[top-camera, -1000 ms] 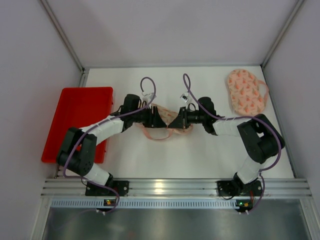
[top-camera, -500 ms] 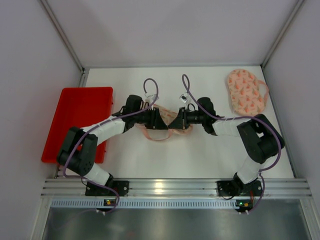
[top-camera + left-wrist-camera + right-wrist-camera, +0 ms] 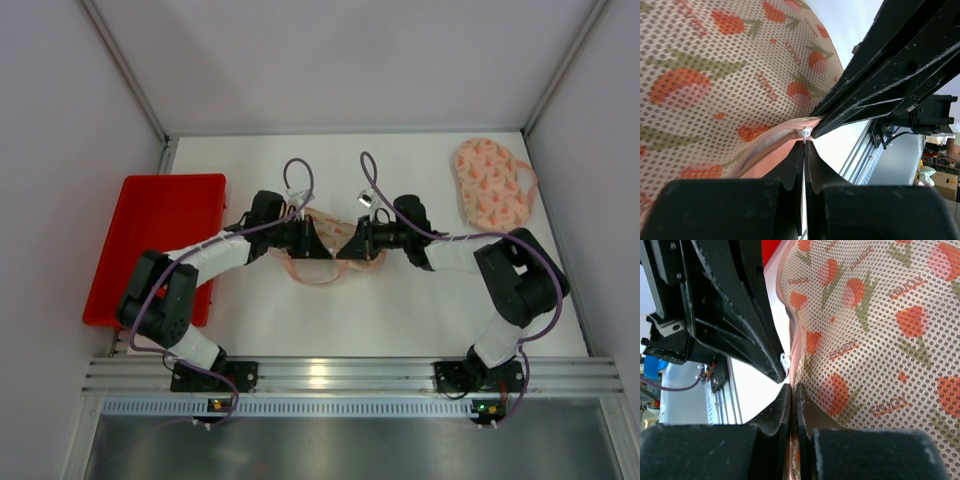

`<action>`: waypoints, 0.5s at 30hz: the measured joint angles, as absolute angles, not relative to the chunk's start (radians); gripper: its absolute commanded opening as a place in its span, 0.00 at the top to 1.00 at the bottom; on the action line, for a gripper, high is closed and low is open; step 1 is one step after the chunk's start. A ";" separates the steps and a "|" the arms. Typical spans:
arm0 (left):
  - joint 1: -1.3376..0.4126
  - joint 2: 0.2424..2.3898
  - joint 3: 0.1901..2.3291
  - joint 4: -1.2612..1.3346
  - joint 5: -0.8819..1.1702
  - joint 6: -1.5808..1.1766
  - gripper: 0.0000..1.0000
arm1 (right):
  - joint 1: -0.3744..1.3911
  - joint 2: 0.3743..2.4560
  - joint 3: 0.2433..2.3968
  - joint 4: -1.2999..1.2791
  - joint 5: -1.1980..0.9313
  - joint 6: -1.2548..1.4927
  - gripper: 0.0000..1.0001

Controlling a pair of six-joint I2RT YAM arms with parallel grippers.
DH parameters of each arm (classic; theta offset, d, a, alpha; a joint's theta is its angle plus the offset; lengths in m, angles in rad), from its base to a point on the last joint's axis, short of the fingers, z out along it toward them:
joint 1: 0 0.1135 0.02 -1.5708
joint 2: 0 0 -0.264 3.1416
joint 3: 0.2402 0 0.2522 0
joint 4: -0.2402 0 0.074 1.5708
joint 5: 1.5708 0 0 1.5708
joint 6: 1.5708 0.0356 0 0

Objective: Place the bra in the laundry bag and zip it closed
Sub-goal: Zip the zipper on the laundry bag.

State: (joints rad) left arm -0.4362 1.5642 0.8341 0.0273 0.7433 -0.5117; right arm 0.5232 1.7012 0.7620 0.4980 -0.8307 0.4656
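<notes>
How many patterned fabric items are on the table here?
2: the mesh laundry bag at centre, pinched between the left gripper and right gripper; a patterned fabric piece at the far right corner. Nothing else shows.

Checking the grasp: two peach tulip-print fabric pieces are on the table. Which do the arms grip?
The peach tulip-print mesh piece at centre, pinched by left gripper and right gripper; the other piece lies untouched far right.

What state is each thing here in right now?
laundry bag: held by both grippers; whether zipped, unclear
left gripper: shut on the white zip pull
right gripper: shut on the bag's edge
red tray: lying flat, not gripped
patterned fabric piece: lying flat, far right, not gripped
</notes>
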 measured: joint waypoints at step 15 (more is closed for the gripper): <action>-0.270 1.490 0.834 -0.240 0.672 -0.318 1.00 | 0.464 1.682 0.796 0.296 -0.852 0.264 1.00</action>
